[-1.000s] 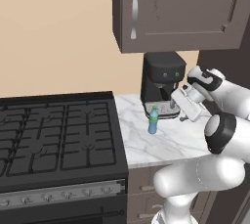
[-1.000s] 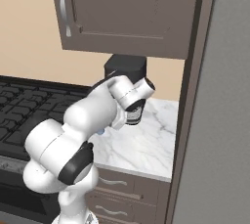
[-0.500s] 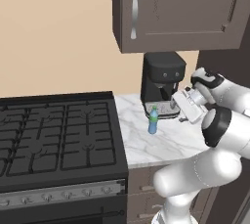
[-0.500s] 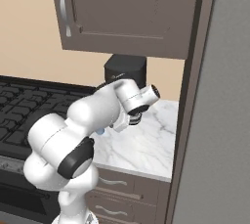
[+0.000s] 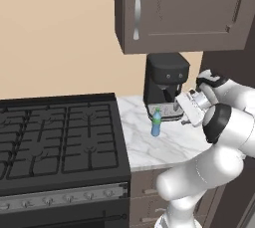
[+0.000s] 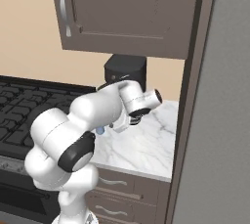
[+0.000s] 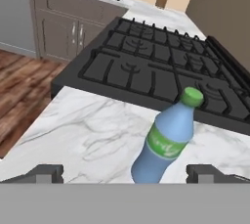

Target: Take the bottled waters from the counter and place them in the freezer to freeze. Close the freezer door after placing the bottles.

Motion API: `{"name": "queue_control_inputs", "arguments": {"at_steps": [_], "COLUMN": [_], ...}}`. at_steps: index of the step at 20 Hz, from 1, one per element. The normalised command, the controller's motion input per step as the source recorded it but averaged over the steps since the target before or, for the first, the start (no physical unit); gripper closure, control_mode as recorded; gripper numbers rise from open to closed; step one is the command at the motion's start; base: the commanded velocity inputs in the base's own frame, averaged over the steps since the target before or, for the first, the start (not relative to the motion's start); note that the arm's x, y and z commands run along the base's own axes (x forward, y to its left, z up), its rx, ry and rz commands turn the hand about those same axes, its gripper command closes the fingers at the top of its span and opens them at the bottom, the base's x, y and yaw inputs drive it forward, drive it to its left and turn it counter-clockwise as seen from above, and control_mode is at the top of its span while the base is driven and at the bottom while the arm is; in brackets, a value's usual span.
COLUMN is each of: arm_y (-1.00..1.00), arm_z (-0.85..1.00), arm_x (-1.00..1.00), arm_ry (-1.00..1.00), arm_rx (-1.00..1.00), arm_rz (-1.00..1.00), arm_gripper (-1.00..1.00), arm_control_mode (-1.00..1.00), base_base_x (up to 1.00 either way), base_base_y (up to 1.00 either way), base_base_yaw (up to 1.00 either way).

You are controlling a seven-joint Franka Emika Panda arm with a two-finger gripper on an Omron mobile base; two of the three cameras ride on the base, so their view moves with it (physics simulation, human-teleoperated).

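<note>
A translucent blue bottled water (image 7: 165,145) with a green cap and green label stands upright on the white marble counter (image 7: 83,135). It sits just ahead of my gripper (image 7: 126,174), between the lines of the two fingertips (image 7: 46,173), which stand wide open with nothing in them. In the left base view the same bottle (image 5: 156,122) stands in front of the coffee machine, and my gripper (image 5: 183,111) hovers just to its right, pointing at it. The freezer's grey side (image 6: 224,120) rises at the right of the right base view.
A black coffee machine (image 5: 166,85) stands at the back of the counter, right behind the bottle. The black gas stove (image 5: 60,137) borders the counter on the left. Dark wall cabinets (image 5: 184,13) hang overhead. A dark brown panel (image 6: 191,96) separates the counter from the freezer.
The hand has sunk a little and turned at the wrist, coming closer to the blue bottle. The bottle has not moved and the jaws stay open.
</note>
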Motion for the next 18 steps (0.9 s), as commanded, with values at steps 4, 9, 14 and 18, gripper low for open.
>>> {"name": "queue_control_inputs", "arguments": {"at_steps": [4,9,14,18], "arm_y": [0.00,0.01,0.02,0.00], "arm_z": [-0.02,-0.12,-0.23,-0.29], "arm_x": [0.09,0.10,0.18,0.06], "arm_ry": [0.00,0.00,0.01,0.03], "arm_rx": [0.11,0.16,0.17,0.17], "arm_rz": [0.00,0.00,0.00,0.00], "arm_gripper": [-1.00,-1.00,-1.00,-1.00], "arm_control_mode": [-1.00,-1.00,-1.00,-1.00], "base_base_x": [0.00,0.00,0.00,0.00], "base_base_y": [0.00,0.00,0.00,0.00], "base_base_yaw": [0.00,0.00,0.00,0.00]}}
